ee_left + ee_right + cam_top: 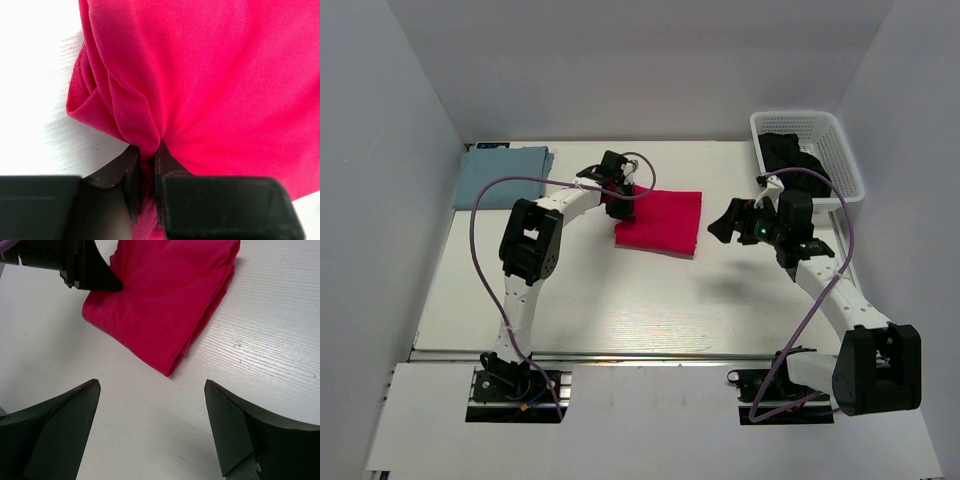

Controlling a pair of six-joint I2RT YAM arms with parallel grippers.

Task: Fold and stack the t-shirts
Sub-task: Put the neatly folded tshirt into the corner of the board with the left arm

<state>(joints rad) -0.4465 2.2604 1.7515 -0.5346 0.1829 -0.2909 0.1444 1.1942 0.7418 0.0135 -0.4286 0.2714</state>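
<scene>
A crimson red t-shirt (662,222) lies folded in a rectangle at the middle of the table. My left gripper (617,192) sits at its left edge, shut on a pinched fold of the red cloth (145,145). The red t-shirt (165,300) also fills the top of the right wrist view, with the left gripper's fingers (95,275) at its far corner. My right gripper (723,226) hovers open to the right of the shirt, with nothing between its fingers (150,390). A pale blue-grey t-shirt (502,176) lies folded at the back left corner.
A white lattice basket (840,155) stands at the back right with dark cloth (788,155) inside it. White walls enclose the table on three sides. A purple cable loops along each arm.
</scene>
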